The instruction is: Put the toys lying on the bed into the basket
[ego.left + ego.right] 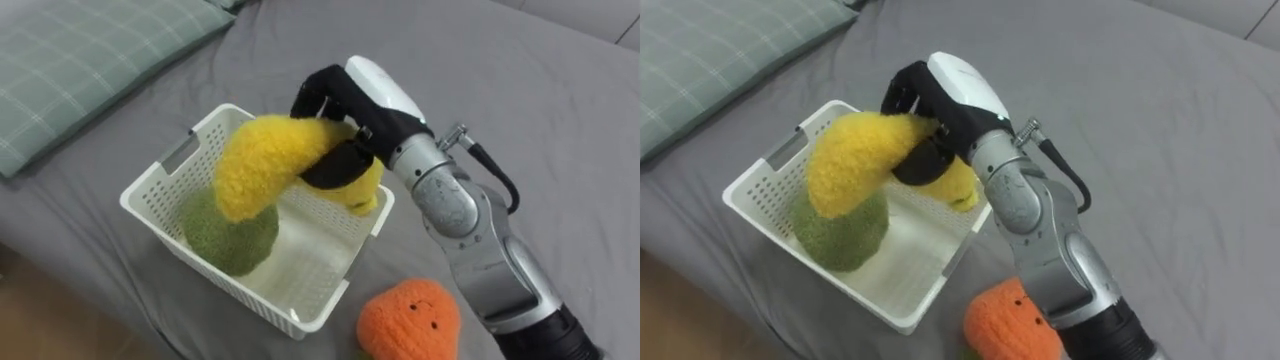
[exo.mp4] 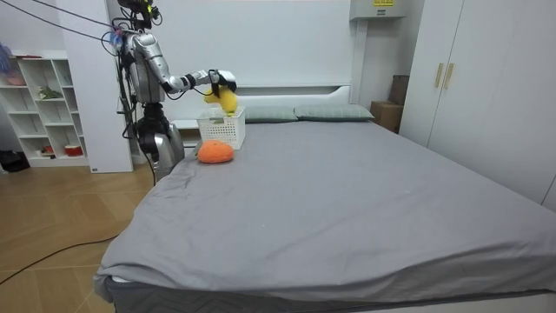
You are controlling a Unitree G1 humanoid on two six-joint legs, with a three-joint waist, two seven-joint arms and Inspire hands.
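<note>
Item: curved yellow fuzzy plush toy, clasped in our right hand, fingers curled round it, above white slotted plastic basket holding round green plush toy. Round orange plush toy lies beside it on grey bedsheet. Risk, we judge: an off-centre release bounces the toy off the rim.

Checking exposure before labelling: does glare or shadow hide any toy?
Left eye view: slight sheen on the back of the right hand; yellow toy, green toy in the basket and orange toy evenly lit. Room view: soft light, no glare on the bed.
</note>
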